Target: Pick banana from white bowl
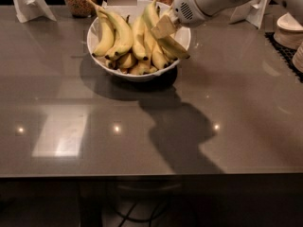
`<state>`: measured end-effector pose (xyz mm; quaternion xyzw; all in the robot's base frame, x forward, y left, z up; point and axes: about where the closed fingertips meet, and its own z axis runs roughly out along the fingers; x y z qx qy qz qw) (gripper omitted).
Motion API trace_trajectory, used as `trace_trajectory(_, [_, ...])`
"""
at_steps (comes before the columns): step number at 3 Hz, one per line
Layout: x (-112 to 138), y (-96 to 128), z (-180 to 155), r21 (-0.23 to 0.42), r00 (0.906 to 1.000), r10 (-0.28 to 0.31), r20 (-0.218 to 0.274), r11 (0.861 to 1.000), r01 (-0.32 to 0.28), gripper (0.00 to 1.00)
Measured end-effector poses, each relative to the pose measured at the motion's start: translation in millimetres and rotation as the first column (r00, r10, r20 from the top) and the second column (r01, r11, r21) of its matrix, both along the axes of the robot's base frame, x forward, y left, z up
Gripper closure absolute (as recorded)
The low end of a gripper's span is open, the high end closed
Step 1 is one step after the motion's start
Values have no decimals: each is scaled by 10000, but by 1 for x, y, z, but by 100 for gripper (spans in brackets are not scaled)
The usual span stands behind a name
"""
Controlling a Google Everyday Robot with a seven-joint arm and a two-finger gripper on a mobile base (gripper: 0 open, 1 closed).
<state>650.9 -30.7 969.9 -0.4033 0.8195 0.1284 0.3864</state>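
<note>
Gripper point(163, 27) at upper centre has closed on banana point(174, 46) in white bowl point(137, 75) and is lifting it.

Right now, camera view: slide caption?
Robot's tool over the right side of the white bowl, at a long banana.

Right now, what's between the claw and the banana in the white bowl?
Nothing that shows. In the camera view the claw is over the right side of the white bowl, right against the long banana it is lifting.
</note>
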Motion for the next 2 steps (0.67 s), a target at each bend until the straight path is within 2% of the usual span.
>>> trace_trajectory(1, [-15, -4, 18, -95, 9982, 520, 285, 9986, -518, 100])
trace_trajectory(2, [-34, -10, 31, -370, 9914, 1262, 355, 9915, -1248, 100])
